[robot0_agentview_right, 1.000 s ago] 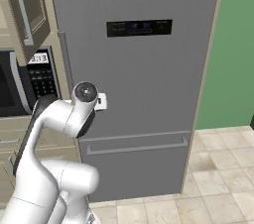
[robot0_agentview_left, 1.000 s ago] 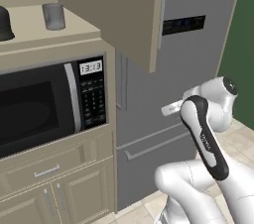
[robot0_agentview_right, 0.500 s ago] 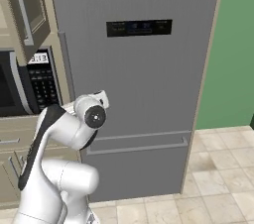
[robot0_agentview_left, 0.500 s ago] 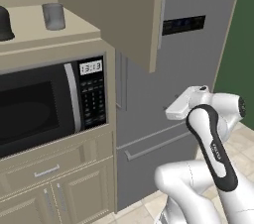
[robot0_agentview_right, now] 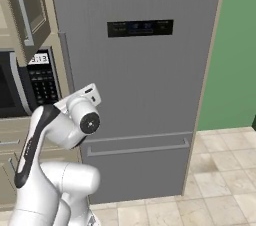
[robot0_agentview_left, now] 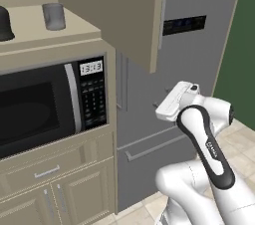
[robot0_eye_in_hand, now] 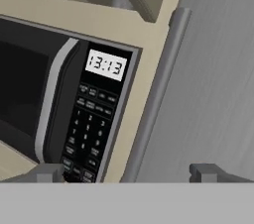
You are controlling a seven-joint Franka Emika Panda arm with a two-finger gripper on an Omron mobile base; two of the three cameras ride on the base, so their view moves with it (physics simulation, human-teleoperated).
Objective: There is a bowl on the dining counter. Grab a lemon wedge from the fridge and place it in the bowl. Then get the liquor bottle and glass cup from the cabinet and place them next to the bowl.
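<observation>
Fingers (robot0_eye_in_hand: 49,172) of the gripper (robot0_eye_in_hand: 131,173) stand wide apart, holding nothing. Between them rises the fridge handle (robot0_eye_in_hand: 154,94), beside the microwave (robot0_eye_in_hand: 59,109).

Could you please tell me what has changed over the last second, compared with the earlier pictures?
The arm's wrist has turned and shifted slightly, and the gripper is still at the fridge's vertical handle, jaws open and empty. Nothing was taken or released. Fridge shut, cabinet door open, and glass cup on its shelf are unchanged.
</observation>
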